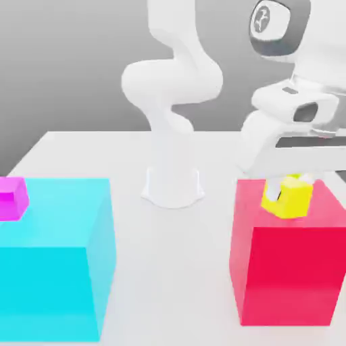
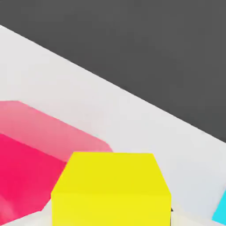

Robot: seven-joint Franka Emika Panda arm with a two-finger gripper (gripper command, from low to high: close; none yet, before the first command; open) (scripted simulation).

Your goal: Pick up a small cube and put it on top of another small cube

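Right now the white arm's gripper (image 1: 290, 181) hangs over the big red block (image 1: 287, 270) at the exterior view's right, and its fingers are clamped together on the small bright-yellow cube (image 1: 289, 198). The cube sits tilted in the grip, one corner dipping toward the block's top face; whether that corner touches the red surface or hangs just above it I cannot tell. In the hand view the same yellow cube (image 2: 111, 190) looms close between the fingers, with the red block (image 2: 31, 163) below and beyond it at about nine o'clock and a sliver of cyan (image 2: 220, 209) at about four o'clock.

Taking the arm's white base (image 1: 172, 186) as the middle of the clock in the exterior view, the red block with the held cube lies at about four o'clock, and the big cyan block (image 1: 54, 257) at about eight o'clock, well apart from the red one across the pale table (image 1: 176, 270). A small magenta cube (image 1: 12, 198) rests at the far corner of the cyan block, at about nine o'clock from the base, against the picture's edge. The arm's upper links curl above the base and reach over toward the red block.
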